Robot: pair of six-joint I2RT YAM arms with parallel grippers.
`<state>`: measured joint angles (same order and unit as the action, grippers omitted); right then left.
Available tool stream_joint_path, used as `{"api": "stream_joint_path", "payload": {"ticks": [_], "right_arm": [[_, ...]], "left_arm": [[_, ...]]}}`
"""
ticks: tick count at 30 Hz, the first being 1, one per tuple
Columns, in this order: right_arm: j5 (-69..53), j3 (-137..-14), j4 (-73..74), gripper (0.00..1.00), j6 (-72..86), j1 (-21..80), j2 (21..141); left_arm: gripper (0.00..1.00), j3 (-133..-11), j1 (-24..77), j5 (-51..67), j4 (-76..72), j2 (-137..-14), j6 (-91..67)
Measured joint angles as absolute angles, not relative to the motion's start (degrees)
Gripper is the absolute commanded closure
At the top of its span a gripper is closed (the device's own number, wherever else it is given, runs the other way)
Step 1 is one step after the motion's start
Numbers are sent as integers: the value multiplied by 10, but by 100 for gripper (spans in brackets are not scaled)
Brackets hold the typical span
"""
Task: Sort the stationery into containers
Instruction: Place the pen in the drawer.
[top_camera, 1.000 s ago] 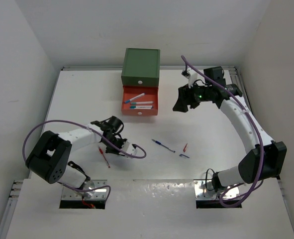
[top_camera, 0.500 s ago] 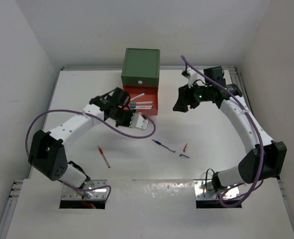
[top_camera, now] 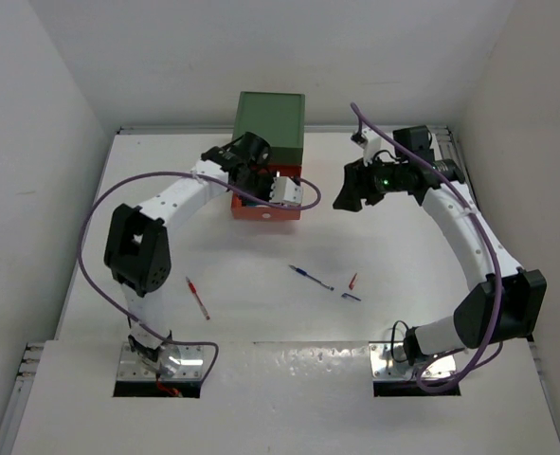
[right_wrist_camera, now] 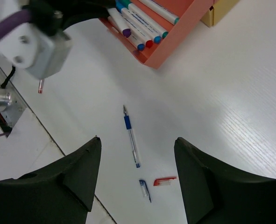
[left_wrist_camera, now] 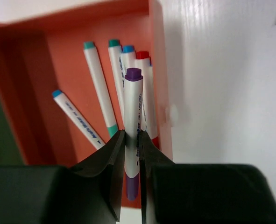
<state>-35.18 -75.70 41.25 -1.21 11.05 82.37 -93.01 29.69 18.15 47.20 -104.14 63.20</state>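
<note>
My left gripper [top_camera: 261,182] hangs over the open orange-red drawer [top_camera: 261,212] below the dark green container [top_camera: 270,123]. It is shut on a white marker with a purple cap [left_wrist_camera: 133,107], which points into the drawer [left_wrist_camera: 157,70]. Several white markers with teal, blue and red caps [left_wrist_camera: 99,88] lie on the drawer floor. My right gripper [top_camera: 351,194] hovers to the right of the drawer, open and holding nothing. In the right wrist view its jaws [right_wrist_camera: 137,140] frame a blue pen [right_wrist_camera: 131,137] lying on the table.
On the white table lie the blue pen [top_camera: 311,277], a red cap [top_camera: 353,281], a blue cap [top_camera: 352,297] and a red pen [top_camera: 198,298]. A yellow drawer corner [right_wrist_camera: 219,11] shows behind the orange-red one. Walls close the table in on three sides.
My left arm has swung from the near-left part of the table up to over the orange-red drawer, its jaws closed. The right arm has barely moved.
</note>
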Motion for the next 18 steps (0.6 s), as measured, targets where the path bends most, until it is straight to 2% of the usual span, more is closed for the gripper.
{"api": "stream_joint_path", "payload": {"ticks": [1,4,8,14,18], "right_arm": [[-352,-757,413,37,-12,108,824],[-352,-757,413,37,-13,102,824],[-352,-757,416,37,-13,99,826],[-352,-757,418,37,-12,99,832],[-352,-759,417,41,-12,99,836]], "left_arm": [[96,-932,293,178,470,-1058,630],[83,-943,283,166,465,-1089,625],[61,-973,276,163,453,-1106,620],[44,-987,273,162,422,-1105,602],[44,-964,268,165,383,-1084,572]]}}
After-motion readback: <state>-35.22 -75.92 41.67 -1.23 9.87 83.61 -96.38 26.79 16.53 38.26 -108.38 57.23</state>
